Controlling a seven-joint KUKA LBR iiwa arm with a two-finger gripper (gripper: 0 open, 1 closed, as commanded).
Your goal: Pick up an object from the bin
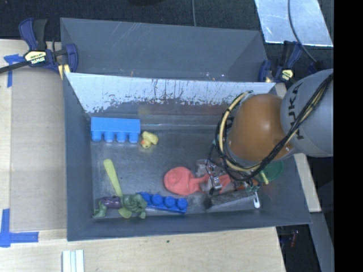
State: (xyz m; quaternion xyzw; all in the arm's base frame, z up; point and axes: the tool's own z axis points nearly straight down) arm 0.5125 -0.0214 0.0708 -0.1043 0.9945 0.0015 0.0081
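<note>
My gripper (209,175) is low in the bin's front right part, under the arm's wrist. It sits right at the narrow right end of a red paddle-shaped thing (180,181), whose round part lies to the gripper's left. Just in front of the gripper, by the front wall, lies a dark flat tool with a white tip (233,199). A green thing (274,171) peeks out at the right wall behind the wrist. Whether the red thing is gripped is hidden.
A blue studded block (115,129) and a small yellow duck (148,140) lie at the back left. A yellow-green stick (112,177), a green and purple clump (122,205) and a long blue brick (164,202) lie along the front left.
</note>
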